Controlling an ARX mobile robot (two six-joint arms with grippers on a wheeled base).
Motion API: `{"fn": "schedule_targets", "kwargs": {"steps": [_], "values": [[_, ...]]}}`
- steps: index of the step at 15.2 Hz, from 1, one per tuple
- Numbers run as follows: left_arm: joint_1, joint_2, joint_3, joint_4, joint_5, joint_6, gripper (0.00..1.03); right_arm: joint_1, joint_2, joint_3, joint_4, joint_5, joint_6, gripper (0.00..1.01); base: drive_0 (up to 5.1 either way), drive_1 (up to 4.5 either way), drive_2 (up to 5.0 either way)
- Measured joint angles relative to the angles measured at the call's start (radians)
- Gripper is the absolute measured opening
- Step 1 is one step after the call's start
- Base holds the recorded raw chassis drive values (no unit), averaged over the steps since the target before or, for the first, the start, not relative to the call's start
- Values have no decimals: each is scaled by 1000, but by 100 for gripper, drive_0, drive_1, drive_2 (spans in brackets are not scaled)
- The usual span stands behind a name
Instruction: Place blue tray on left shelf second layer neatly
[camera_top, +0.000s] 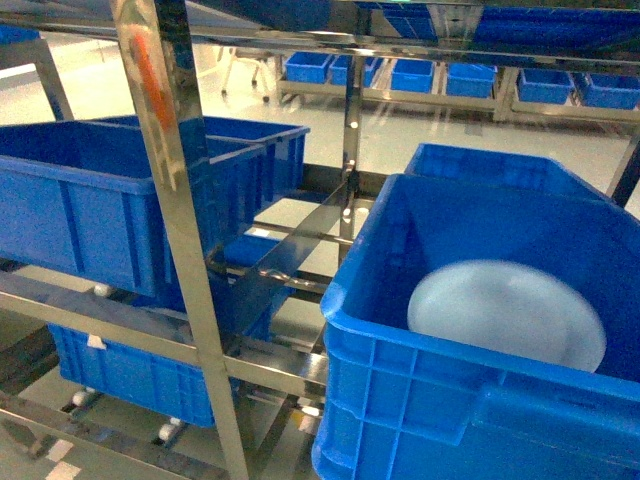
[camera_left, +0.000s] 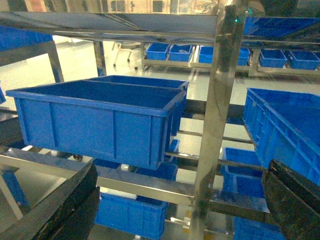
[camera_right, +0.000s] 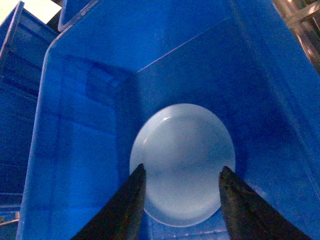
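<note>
A tray (camera_top: 505, 315), round and pale, lies slightly tilted inside a deep blue crate (camera_top: 380, 330) at the right. In the right wrist view the tray (camera_right: 182, 150) sits on the crate floor, and my right gripper (camera_right: 182, 167) hangs open above its near half without touching it. The left shelf (camera_top: 165, 150) is a shiny steel rack; its middle tier rail (camera_top: 90, 305) carries a deep blue crate (camera_top: 80, 200). My left gripper (camera_left: 181, 167) is open and empty, facing that tier (camera_left: 135, 181). Neither gripper shows in the head view.
A steel upright (camera_left: 215, 125) stands straight ahead of the left gripper. Bare cross rails (camera_top: 300, 235) span the gap between the left crates and the right crate. More blue crates sit on the tier below (camera_top: 130, 370) and on far racks (camera_top: 420, 75).
</note>
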Motion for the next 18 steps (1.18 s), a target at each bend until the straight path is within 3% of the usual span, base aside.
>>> {"fn": "schedule_targets", "kwargs": {"steps": [2, 5, 8, 13, 17, 18], "values": [[0, 0, 0, 0, 0, 0, 98, 0, 0, -7, 37, 2, 0, 62, 0, 0, 0], [0, 0, 0, 0, 0, 0, 98, 21, -66, -51, 14, -65, 6, 100, 0, 0, 0], [0, 0, 0, 0, 0, 0, 98, 36, -155, -72, -12, -106, 10, 98, 0, 0, 0], [0, 0, 0, 0, 0, 0, 98, 67, -286, -87, -159, -161, 37, 98, 0, 0, 0], [0, 0, 0, 0, 0, 0, 98, 100, -370, -113, -198, -166, 41, 98, 0, 0, 0], [0, 0, 0, 0, 0, 0, 98, 104, -377, -152, -211, -138, 42, 98, 0, 0, 0]]}}
